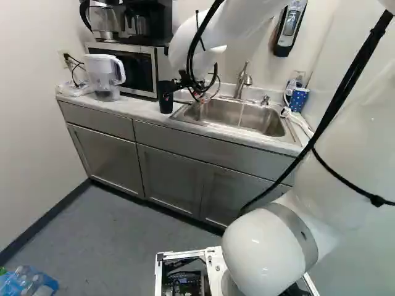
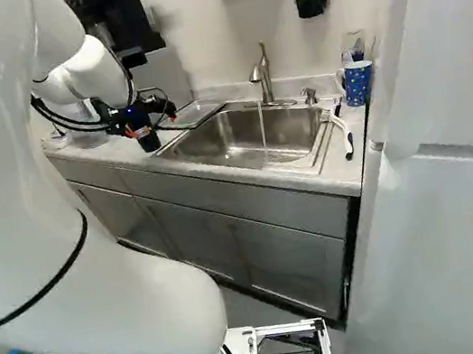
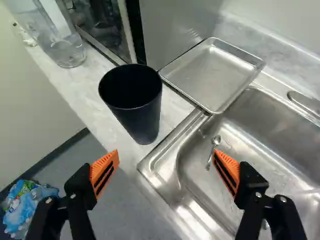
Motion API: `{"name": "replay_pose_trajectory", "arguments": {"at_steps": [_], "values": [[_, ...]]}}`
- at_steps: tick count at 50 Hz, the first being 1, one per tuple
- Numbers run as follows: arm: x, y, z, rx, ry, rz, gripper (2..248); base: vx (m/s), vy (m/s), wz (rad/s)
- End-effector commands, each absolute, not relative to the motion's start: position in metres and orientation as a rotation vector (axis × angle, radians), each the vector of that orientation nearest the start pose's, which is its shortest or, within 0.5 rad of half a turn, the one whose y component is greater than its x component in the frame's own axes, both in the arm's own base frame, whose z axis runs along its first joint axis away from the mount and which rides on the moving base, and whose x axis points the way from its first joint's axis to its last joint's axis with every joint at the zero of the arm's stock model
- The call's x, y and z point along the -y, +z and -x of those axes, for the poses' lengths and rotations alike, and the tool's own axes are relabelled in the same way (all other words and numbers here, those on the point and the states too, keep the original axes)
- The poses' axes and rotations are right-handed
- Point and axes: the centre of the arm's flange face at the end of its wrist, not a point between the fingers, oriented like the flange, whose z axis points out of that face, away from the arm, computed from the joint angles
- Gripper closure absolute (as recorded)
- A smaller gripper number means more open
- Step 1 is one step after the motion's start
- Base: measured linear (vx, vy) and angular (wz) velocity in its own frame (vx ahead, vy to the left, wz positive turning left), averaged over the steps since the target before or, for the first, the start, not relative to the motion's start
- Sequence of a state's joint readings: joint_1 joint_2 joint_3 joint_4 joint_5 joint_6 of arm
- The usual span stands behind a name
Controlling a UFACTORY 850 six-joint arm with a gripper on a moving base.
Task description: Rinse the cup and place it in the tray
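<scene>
My gripper (image 2: 152,121) is over the counter's front part, left of the sink, in the right base view. In the wrist view the gripper (image 3: 165,154) stands wide open with nothing between its orange pads. Ahead of it the black cup (image 3: 145,117) is upright on the counter, its dark mouth facing up; the same cup (image 1: 165,97) shows in the left base view. A shallow metal tray (image 3: 210,75) lies past the cup, by the sink's rim. Water (image 2: 262,131) runs from the faucet (image 2: 264,76) into the sink (image 2: 235,141).
A spoon (image 3: 215,142) lies in the sink. On the counter stand a clear pitcher (image 1: 105,75) and a microwave (image 1: 137,69). A blue patterned mug (image 2: 357,82) and a white-handled brush (image 2: 339,129) are right of the sink. Bagged bottles (image 1: 28,282) lie on the floor.
</scene>
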State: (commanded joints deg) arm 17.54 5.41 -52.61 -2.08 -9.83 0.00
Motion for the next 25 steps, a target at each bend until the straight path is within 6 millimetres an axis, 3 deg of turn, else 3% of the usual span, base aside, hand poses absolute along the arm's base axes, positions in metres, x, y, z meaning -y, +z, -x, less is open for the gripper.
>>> {"name": "replay_pose_trajectory", "arguments": {"at_steps": [25], "values": [[-0.185,0.584,-0.47,0.555,-1.257,2.669,3,0.0,0.0,0.0]]}}
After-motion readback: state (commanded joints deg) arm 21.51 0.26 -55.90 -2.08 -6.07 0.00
